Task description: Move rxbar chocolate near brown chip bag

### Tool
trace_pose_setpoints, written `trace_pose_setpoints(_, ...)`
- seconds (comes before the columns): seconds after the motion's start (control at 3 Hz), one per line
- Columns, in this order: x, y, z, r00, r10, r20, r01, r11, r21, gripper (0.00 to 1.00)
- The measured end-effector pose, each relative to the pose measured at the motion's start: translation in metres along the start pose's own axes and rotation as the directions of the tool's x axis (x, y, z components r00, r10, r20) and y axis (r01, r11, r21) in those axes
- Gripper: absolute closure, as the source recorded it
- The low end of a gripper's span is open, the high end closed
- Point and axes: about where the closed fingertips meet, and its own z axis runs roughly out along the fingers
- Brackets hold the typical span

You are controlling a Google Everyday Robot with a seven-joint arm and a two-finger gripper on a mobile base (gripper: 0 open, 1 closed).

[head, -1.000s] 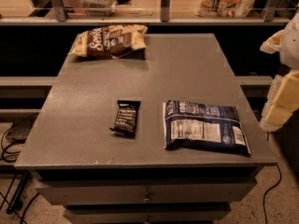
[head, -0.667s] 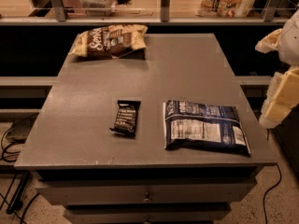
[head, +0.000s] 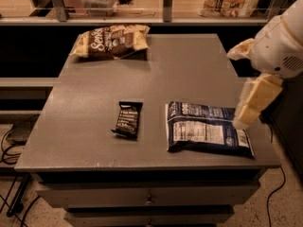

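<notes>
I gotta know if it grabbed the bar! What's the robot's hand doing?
Gripper: at the table's right edge, over the blue bag; fully open; rxbar chocolate lies on the table.

On bench (head: 189,70): rxbar chocolate (head: 128,120) front middle, second bag (head: 203,132) just right, chip bag (head: 111,40) far behind left, hand (head: 244,117) above right edge.

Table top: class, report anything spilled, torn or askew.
Nothing stands out. The rxbar chocolate, brown chip bag and dark blue bag lie flat, with nothing spilled. The gripper hangs over that bag's right end, at the table edge.
</notes>
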Motion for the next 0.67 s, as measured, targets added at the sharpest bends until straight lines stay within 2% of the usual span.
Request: trace_pose_setpoints(0.67, -0.025, -0.008, 0.049, 0.999, 0.019, 0.045, -0.018, 0.9997, -0.016, 0.0)
